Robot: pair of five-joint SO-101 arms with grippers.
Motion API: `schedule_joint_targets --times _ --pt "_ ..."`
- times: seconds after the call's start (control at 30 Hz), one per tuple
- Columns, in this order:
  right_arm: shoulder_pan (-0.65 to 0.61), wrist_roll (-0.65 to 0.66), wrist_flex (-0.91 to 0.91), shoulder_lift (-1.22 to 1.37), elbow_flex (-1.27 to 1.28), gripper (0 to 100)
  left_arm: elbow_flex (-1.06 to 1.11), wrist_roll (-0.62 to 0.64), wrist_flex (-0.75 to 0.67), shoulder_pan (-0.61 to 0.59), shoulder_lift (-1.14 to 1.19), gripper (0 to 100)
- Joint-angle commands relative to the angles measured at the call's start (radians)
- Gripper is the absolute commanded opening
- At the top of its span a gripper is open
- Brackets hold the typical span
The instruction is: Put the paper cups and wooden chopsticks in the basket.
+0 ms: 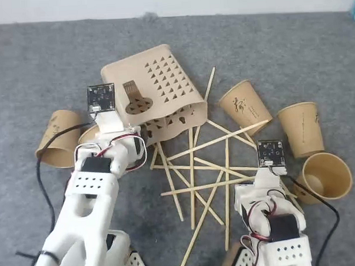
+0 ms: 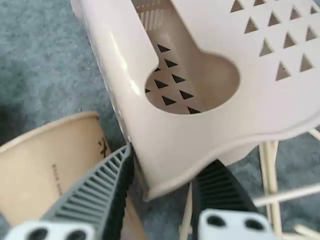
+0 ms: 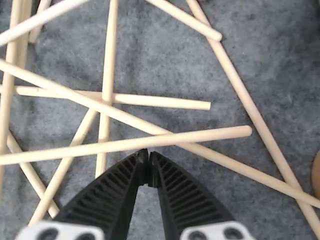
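Left gripper (image 2: pixel 167 160), fingers apart, straddles a corner of the rim of the perforated basket (image 2: pixel 200 135), which lies tipped on its side. A paper cup (image 2: pixel 45 160) lies just outside one finger, close against the basket's wall.

Right gripper (image 3: pixel 149 155), fingers pressed together and empty, hangs low over the grey desk (image 3: pixel 165 65). One wooden chopstick (image 3: pixel 190 137) lies crosswise just ahead of the fingertips, and the rest of the pile (image 1: pixel 194 167) is criss-crossed beyond it. Past the pile, well apart from both pairs of fingers, lie a second cup (image 1: pixel 244 106) and a third cup (image 1: pixel 301 127). A fourth cup (image 1: pixel 327 176) sits off to the side of the right arm.

The step in hand looks to be getting hold of the basket so that its mouth can take the load. The left fingers would do best to close squarely on the flat of the rim, since a grip on the rounded corner may slip. The outer finger should stay clear of the paper cup, which could crush or roll. The right fingers must part before they drop. The nearest chopstick appears to lie on top of its neighbours, so taking it near its middle should disturb the others least.
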Motion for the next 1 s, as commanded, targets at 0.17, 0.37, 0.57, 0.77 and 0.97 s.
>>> schedule_joint_targets --times 0.17,0.37,0.57,0.77,0.97 --pt "0.012 -0.003 0.002 -0.019 0.021 0.6 -0.101 0.068 -0.051 0.018 0.0 1" --pt "0.013 -0.003 0.002 -0.019 0.02 0.6 -0.394 0.153 0.241 -0.012 0.009 1" --pt "0.013 -0.003 0.002 -0.019 0.02 0.6 -0.716 0.255 0.45 -0.044 0.011 1" --pt "0.013 -0.003 0.002 -0.019 0.02 0.6 -0.926 0.295 0.546 -0.046 0.123 1" --pt "0.013 -0.003 0.002 -0.019 0.02 0.6 -1.072 0.304 0.545 -0.077 0.396 1"
